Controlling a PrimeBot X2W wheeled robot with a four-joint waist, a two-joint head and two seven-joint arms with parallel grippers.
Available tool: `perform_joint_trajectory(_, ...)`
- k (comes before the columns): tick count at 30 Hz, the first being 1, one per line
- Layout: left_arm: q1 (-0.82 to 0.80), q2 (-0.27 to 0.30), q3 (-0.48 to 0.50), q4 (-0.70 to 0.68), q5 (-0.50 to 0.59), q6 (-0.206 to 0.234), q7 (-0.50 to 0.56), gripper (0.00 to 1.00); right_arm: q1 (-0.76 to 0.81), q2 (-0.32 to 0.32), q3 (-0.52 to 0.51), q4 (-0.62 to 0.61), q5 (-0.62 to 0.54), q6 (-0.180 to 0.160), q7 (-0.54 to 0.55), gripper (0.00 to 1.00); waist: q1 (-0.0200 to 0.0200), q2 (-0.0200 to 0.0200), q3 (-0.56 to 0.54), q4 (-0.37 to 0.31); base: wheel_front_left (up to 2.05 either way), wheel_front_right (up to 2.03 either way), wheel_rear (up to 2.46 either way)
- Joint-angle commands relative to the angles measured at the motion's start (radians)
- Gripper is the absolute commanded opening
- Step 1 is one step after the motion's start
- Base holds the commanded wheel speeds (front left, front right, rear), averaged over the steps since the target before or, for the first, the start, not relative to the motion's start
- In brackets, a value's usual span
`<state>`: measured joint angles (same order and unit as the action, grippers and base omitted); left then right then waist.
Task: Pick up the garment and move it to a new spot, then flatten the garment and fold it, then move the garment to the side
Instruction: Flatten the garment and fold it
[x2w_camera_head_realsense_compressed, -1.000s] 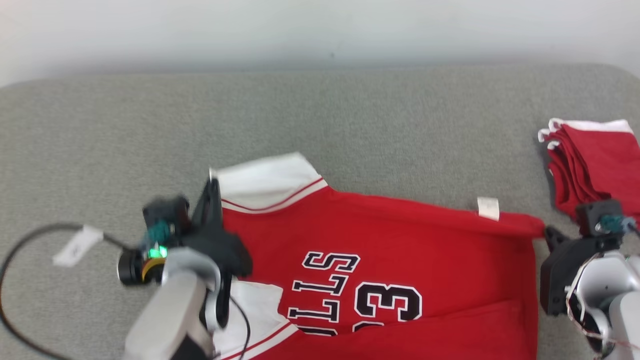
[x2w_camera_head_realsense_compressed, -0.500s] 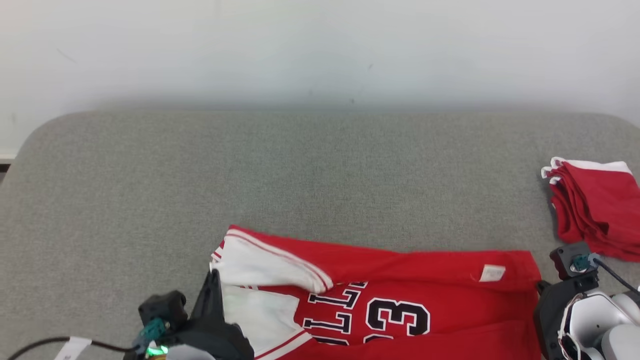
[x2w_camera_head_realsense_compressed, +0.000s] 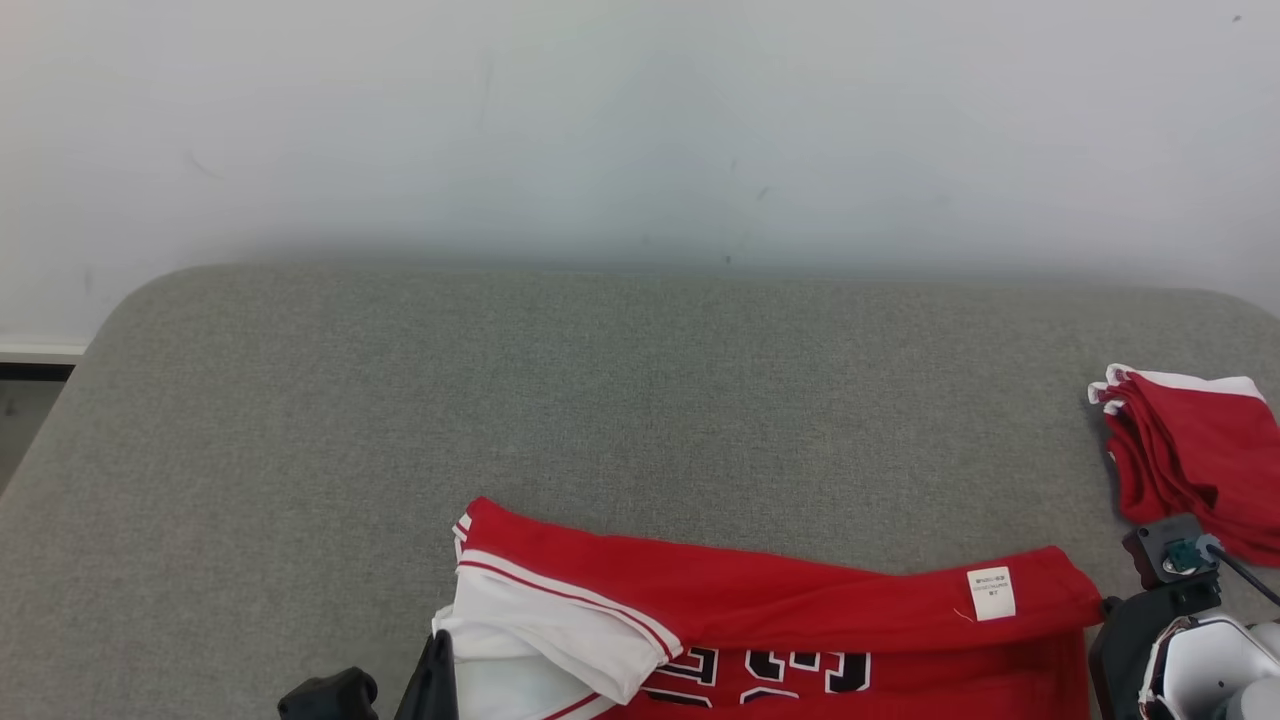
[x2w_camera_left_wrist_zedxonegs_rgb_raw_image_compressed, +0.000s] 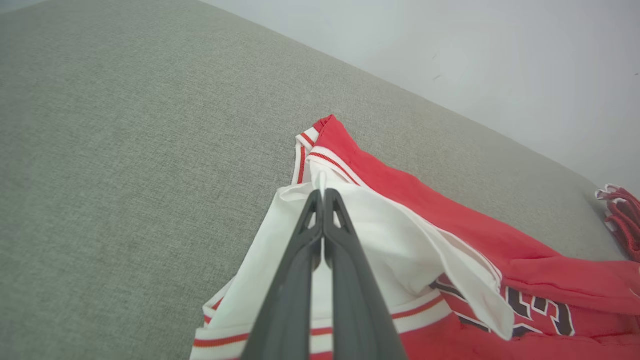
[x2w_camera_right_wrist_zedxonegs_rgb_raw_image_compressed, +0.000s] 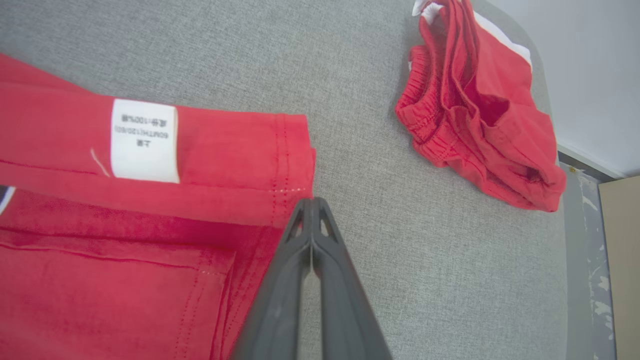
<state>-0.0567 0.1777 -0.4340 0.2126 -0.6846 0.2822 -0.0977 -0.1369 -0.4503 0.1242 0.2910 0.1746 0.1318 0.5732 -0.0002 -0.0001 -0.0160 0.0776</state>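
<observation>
**Far edge drawn over the lettering: fold half made**

Since a second ago the far edge of the red jersey (x2w_camera_head_realsense_compressed: 760, 600) has been carried toward us and now covers most of the black lettering. Our head camera has also tipped up, so more wall shows. On the grey bench (x2w_camera_head_realsense_compressed: 600, 400) the jersey lies at the near side, close before us.

We judge that the folding step is in hand. Our left tool (x2w_camera_left_wrist_zedxonegs_rgb_raw_image_compressed: 322, 192) is pinched tight on the white sleeve (x2w_camera_left_wrist_zedxonegs_rgb_raw_image_compressed: 400, 240), which hangs lifted above the cloth beneath. Our right tool (x2w_camera_right_wrist_zedxonegs_rgb_raw_image_compressed: 311, 202) is closed at the hem corner and seems to grip it. Next we should lay both ends down level and only then let go, so that the sleeve does not flop askew.

A red pile (x2w_camera_head_realsense_compressed: 1190, 470) of folded clothes lies at the right of the bench, near the right tool but apart from the jersey, and it narrows the room on that side. A white care label (x2w_camera_head_realsense_compressed: 990, 593) sits on the folded edge.
</observation>
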Motion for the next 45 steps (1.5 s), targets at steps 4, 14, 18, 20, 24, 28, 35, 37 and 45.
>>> perform_joint_trajectory(4, 0.046, 0.015, 0.011, -0.040, -0.013, 0.022, 0.002, 0.00, 0.040, 0.018, -0.038, -0.021, -0.006, -0.003, 0.002, 0.00, 0.0002, 0.0001, -0.011, 0.002, 0.00, 0.00, 0.00)
perform_joint_trajectory(14, 0.069, 0.013, -0.010, -0.020, -0.008, 0.025, 0.008, 0.00, 0.078, 0.042, -0.050, -0.048, -0.014, -0.003, 0.036, 0.00, 0.0002, 0.0001, -0.007, -0.012, 0.00, 0.00, 0.00)
perform_joint_trajectory(18, 0.085, 0.019, -0.013, -0.009, -0.012, 0.028, 0.008, 0.00, 0.095, 0.067, -0.076, -0.053, -0.018, -0.003, 0.067, 1.00, 0.0002, 0.0001, -0.008, -0.010, 0.00, 0.00, 0.00)
perform_joint_trajectory(20, 0.085, 0.027, -0.016, -0.002, -0.002, 0.025, 0.000, 0.00, 0.098, 0.069, -0.083, -0.067, -0.009, -0.003, 0.074, 1.00, 0.0002, 0.0001, -0.009, -0.009, 0.00, 0.00, 0.00)
perform_joint_trajectory(24, 0.088, 0.039, -0.034, 0.026, 0.017, 0.009, -0.011, 0.00, 0.120, 0.087, -0.105, -0.105, -0.005, -0.003, 0.072, 1.00, 0.0002, 0.0001, -0.011, -0.008, 0.00, 0.00, 0.00)
perform_joint_trajectory(28, 0.076, 0.055, -0.059, 0.054, 0.045, -0.018, -0.035, 1.00, 0.149, 0.113, -0.148, -0.153, -0.001, -0.003, 0.087, 1.00, 0.0002, 0.0001, -0.016, -0.006, 0.00, 0.00, 0.00)
perform_joint_trajectory(35, 0.076, 0.081, -0.043, 0.069, 0.087, -0.025, -0.131, 1.00, 0.232, 0.200, -0.283, -0.286, 0.010, -0.003, 0.097, 1.00, 0.0002, 0.0001, -0.030, 0.002, 0.00, 0.00, 0.00)
perform_joint_trajectory(37, 0.082, 0.091, -0.030, 0.047, 0.114, -0.029, -0.154, 1.00, 0.247, 0.235, -0.324, -0.329, 0.008, -0.003, 0.069, 1.00, 0.0002, 0.0001, -0.037, 0.005, 0.00, 0.00, 0.00)
perform_joint_trajectory(45, 0.126, 0.085, 0.095, -0.122, 0.251, -0.080, -0.168, 1.00, 0.284, 0.383, -0.436, -0.389, 0.037, -0.003, -0.162, 1.00, 0.0002, 0.0001, -0.061, 0.019, 0.00, 0.00, 0.00)
